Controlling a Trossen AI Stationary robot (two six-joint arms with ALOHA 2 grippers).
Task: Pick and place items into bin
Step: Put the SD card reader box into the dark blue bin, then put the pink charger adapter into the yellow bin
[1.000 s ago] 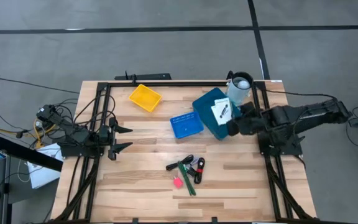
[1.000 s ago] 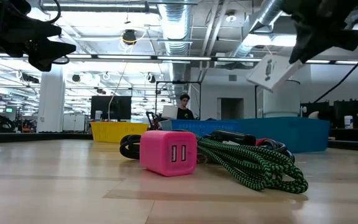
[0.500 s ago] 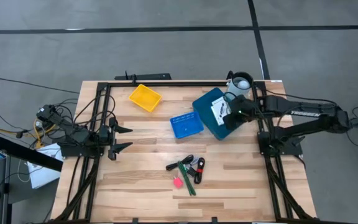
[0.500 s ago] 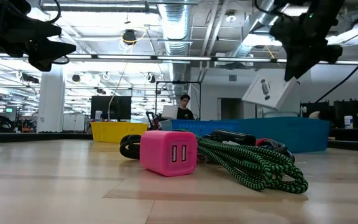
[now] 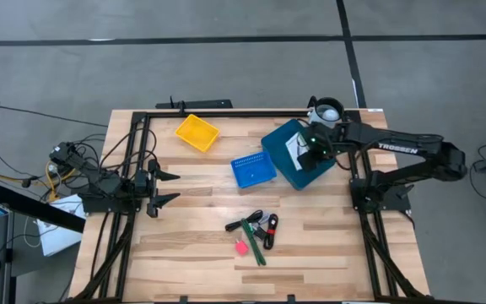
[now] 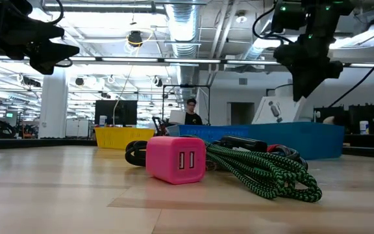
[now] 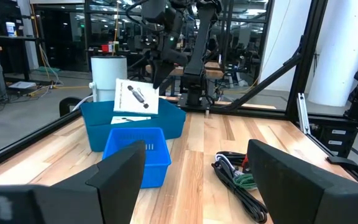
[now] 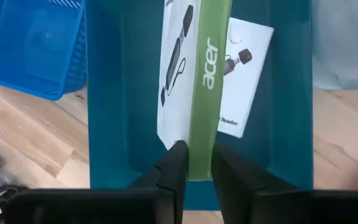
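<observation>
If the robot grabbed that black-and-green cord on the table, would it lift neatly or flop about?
Probably flop: the cord lies in loose, tangled coils, so loops would likely dangle. It looks light and braided, so probably not slippery. Lying against the pink charger block, it might drag that along.

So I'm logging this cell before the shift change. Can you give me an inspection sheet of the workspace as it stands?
Surface: wooden table, black frame rails around it.
Job's things: white-and-green Acer box held over the teal bin, a white card already inside; pink USB charger and black-and-green cord on the table.
Clutter: small blue basket, yellow basket, white cylinder.
Grippers: right gripper shut on the box above the bin; left gripper open, parked at the left edge.
Cables: wire bundle left of the table.
Surroundings: a person far behind.
</observation>
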